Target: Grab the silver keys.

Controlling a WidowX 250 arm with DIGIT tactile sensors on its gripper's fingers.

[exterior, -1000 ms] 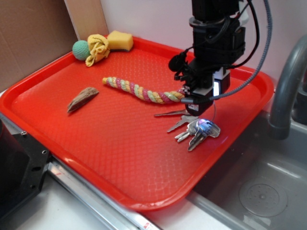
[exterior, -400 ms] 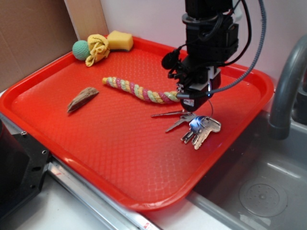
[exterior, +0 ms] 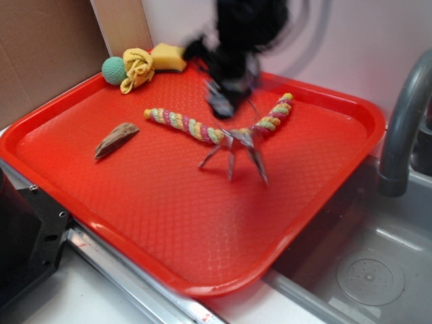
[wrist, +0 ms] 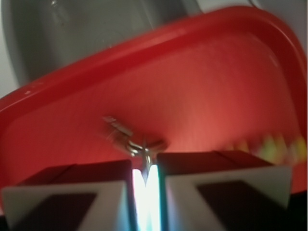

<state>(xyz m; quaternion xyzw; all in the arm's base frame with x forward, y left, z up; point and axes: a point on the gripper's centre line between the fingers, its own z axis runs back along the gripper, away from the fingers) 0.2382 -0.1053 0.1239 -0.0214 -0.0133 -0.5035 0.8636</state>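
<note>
My gripper is motion-blurred over the back middle of the red tray. It is shut on the thin wire ring of the silver keys, which dangle spread out below it, above the tray and in front of the braided rope. In the wrist view the two fingers are nearly together with the ring pinched between them. The silver keys hang just beyond the tips over the tray. The rope is a blur at the right.
A wood piece lies at the tray's left. A green ball, a yellow cloth and a yellow sponge sit at the back left corner. A grey faucet and a sink are to the right.
My gripper has moved left and towards the back with the keys, lifting them off the tray's right side. The rope's right end now shows.
</note>
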